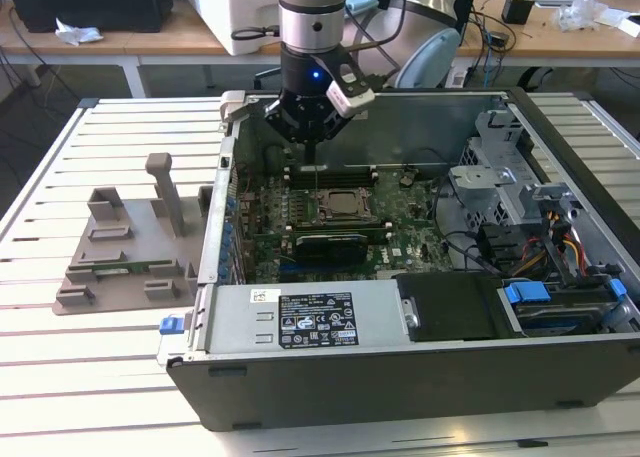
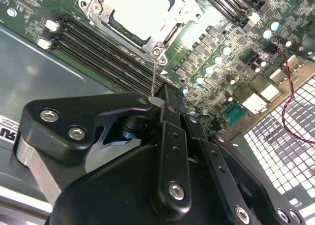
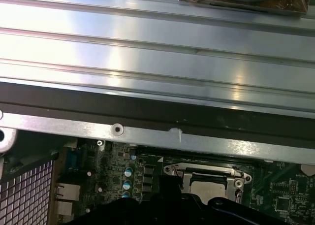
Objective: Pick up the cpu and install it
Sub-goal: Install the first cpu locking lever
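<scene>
The gripper (image 1: 312, 117) is black, below a silver arm (image 1: 311, 12) with a small blue light. The computer case (image 1: 420, 387) is dark grey with paler grey inner walls. Its circuit board (image 1: 405, 239) is green, dotted with silver-topped cylinders, and the chip (image 2: 139, 13) in the metal frame is shiny silver-grey. The holder (image 1: 125, 247) near the tabletop's edge is plain grey. The tabletop (image 1: 90, 377) is white, ribbed in long stripes. Blue tabs (image 1: 527, 293) and red, yellow cables (image 1: 570, 247) show inside the case.

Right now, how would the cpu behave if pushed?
The cpu looks flat, stiff and metal-topped, so it likely won't flex. It sits inside the socket frame, so a sideways push probably won't slide it. Its shiny top may be slippery.
</scene>
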